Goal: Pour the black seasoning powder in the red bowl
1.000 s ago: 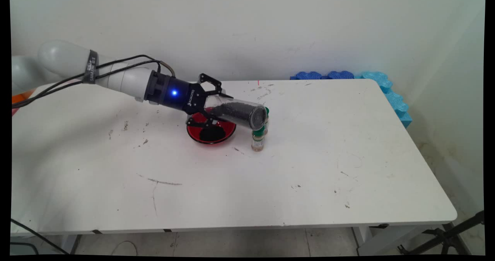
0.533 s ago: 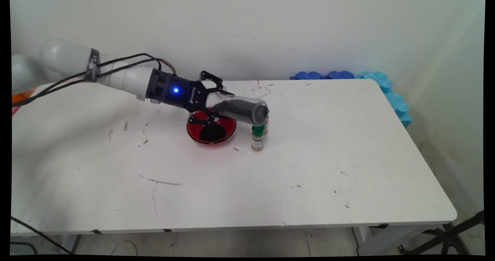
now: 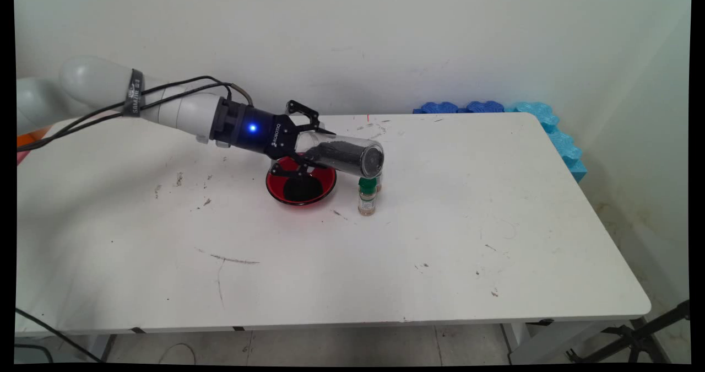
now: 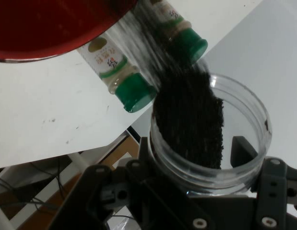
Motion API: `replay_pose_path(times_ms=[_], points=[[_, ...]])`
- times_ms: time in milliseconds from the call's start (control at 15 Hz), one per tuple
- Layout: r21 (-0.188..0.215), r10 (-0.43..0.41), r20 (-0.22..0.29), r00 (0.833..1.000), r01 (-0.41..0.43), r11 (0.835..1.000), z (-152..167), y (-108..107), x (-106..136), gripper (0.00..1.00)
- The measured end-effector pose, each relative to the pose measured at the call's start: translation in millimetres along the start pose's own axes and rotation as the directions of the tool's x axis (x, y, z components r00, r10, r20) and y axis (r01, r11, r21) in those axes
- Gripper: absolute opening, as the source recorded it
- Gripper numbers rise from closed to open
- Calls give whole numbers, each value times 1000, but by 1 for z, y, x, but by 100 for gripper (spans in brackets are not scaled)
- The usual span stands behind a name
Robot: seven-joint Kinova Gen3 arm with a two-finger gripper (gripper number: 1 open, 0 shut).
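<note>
My gripper is shut on a clear plastic jar that lies almost level, its closed bottom pointing right and its open mouth left, over the bowl. Black grains fill the lower side of the jar. It hangs above the right rim of a red bowl that holds a heap of the same black grains. Two small green-capped spice bottles stand just right of the bowl: one in front, the other mostly hidden behind the jar's bottom. The hand view shows both bottles beside the red bowl.
Blue foam pieces line the table's far right corner and right edge. Dark scuffs mark the white table top. Black cables hang along the arm.
The gripper and the jar have hardly moved. The front spice bottle's green cap, earlier partly hidden by the jar, now shows a little more.
</note>
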State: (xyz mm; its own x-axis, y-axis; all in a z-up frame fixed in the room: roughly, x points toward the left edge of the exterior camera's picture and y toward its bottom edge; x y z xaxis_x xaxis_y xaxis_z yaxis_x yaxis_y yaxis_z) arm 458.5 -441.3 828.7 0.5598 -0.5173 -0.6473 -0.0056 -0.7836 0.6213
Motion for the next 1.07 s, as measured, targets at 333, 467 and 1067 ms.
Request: replay_pose_path(times_ms=[333, 467, 1067], points=[[5, 38, -5, 999, -38, 999, 1, 1, 1, 0], [16, 98, -9, 995, -97, 995, 1, 2, 3, 0], [54, 430, -34, 902, -428, 902, -6, 9, 9, 0]])
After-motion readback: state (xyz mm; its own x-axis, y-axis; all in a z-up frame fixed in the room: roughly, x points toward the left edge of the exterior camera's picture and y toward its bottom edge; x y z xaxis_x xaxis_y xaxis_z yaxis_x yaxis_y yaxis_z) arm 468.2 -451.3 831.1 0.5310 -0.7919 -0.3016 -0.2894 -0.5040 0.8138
